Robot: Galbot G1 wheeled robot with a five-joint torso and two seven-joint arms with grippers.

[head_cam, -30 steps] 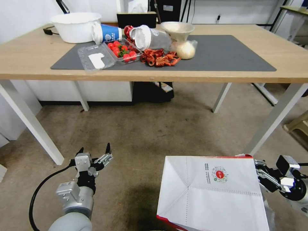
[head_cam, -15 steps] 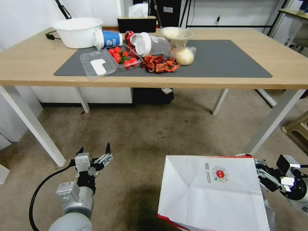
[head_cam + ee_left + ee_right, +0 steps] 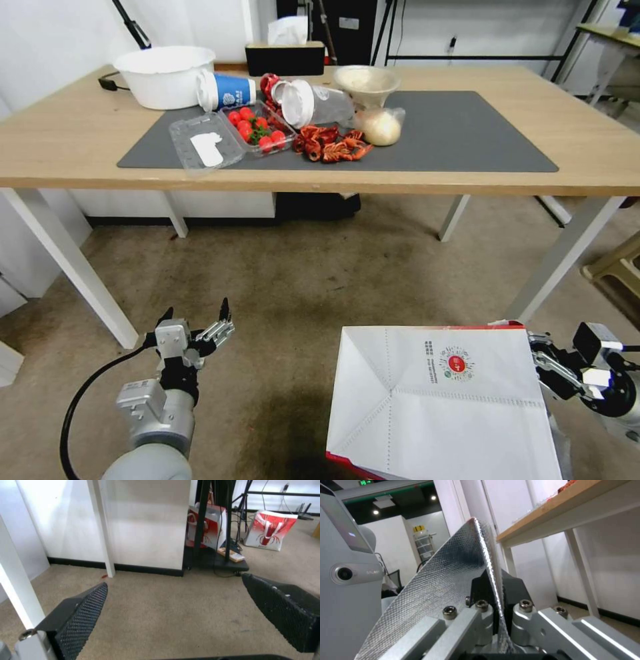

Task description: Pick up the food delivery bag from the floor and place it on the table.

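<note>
At the lower right of the head view, the food delivery bag (image 3: 440, 407) hangs tipped with its white folded bottom facing the camera, one round red logo on it, well short of the desk (image 3: 60, 143) and lower than its top. The right tool (image 3: 541, 363) meets the bag's right edge, and the right wrist view shows what the head view hides: its two fingers (image 3: 513, 590) pressed together on a thin sheet of the bag's silver foil lining (image 3: 453, 580), with the desk's wooden edge off to one side. Compared with a second ago the whole head view has slid, the desk sitting lower and more of its far side showing, so the camera has moved; the bag and both tools keep their places in the picture. The left tool (image 3: 195, 319) hovers above the carpet at lower left, its two fingers (image 3: 83, 610) spread wide with nothing between them, and its wrist view adds two red-and-white paper bags (image 3: 271, 530) standing far off beyond the white desk legs. On the dark grey mat (image 3: 480, 133) lie one open clear box of tomatoes (image 3: 257, 127), one heap of crayfish (image 3: 330, 143) and one bagged bun (image 3: 380, 127); one white tub (image 3: 163, 67) stands beside the mat
</note>
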